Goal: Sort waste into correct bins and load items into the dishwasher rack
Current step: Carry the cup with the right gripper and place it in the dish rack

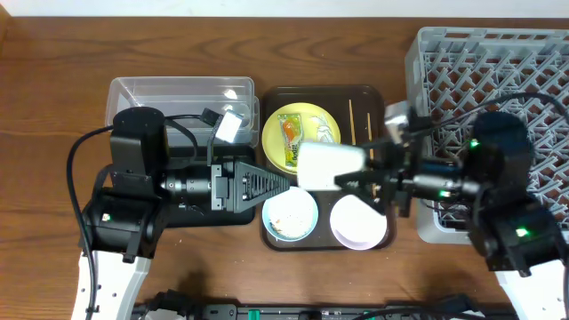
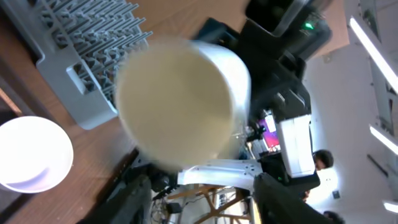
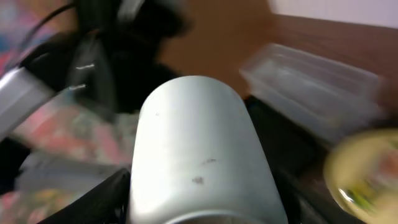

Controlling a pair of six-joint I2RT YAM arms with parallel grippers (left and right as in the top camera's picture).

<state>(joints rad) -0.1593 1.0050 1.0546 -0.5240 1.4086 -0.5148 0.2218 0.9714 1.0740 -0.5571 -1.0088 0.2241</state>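
We see the right gripper [image 1: 363, 167] clamped on a white cup [image 1: 327, 165], held on its side above the brown tray [image 1: 277, 98]. The left gripper [image 2: 202, 193] stands wide apart with nothing between its fingers, facing the cup's round end. The snack wrapper [image 1: 291, 138] lies on the pale-yellow plate [image 1: 313, 117], its print too small for us to read.

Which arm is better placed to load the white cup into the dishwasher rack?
Right. The right gripper seems shut on the white cup, and the dishwasher rack sits on its side. The left gripper is open and farther from the rack.
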